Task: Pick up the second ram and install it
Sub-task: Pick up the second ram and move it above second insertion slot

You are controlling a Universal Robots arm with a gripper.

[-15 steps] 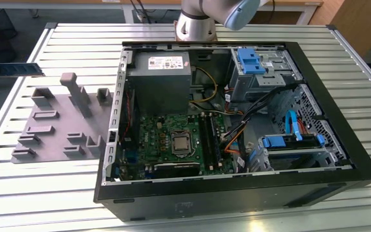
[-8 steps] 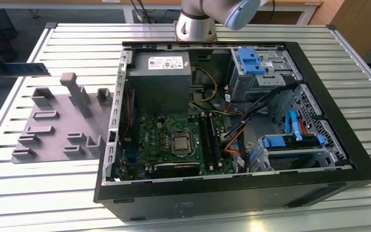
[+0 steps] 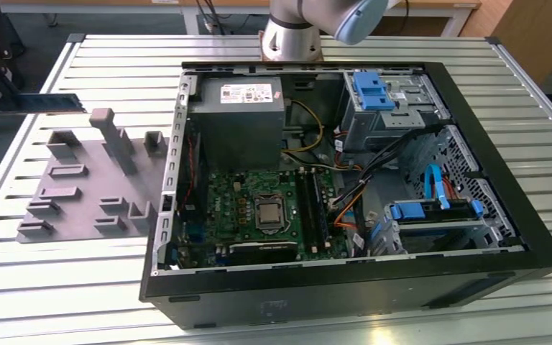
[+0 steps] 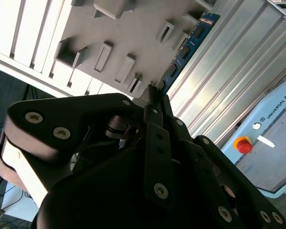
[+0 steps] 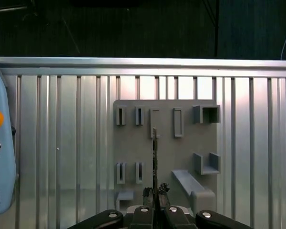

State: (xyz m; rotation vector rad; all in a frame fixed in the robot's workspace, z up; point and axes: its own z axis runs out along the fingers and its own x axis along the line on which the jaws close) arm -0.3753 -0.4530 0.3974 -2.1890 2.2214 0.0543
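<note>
Above the grey tray (image 5: 181, 157), the claw (image 5: 154, 192) pinches the second ram (image 5: 154, 148) by its long edge, so both ends stay free.

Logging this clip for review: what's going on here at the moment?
The arm's gripper is shut on the second ram, holding it in the air above the grey holder tray. In the exterior view the stick sits at the left, well apart from the open computer case and its motherboard, so it is picked up but not yet installed.
</note>
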